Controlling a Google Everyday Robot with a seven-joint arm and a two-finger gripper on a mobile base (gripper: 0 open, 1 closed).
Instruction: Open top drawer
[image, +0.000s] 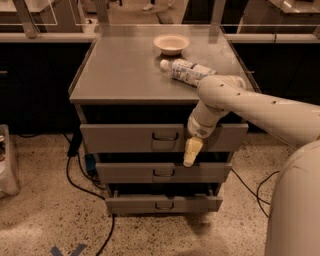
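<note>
Hanging just right of the dark wire handle (165, 136) on the wide grey metal top drawer (120, 138), the yellowish gripper (192, 154) hides its grip state.
</note>
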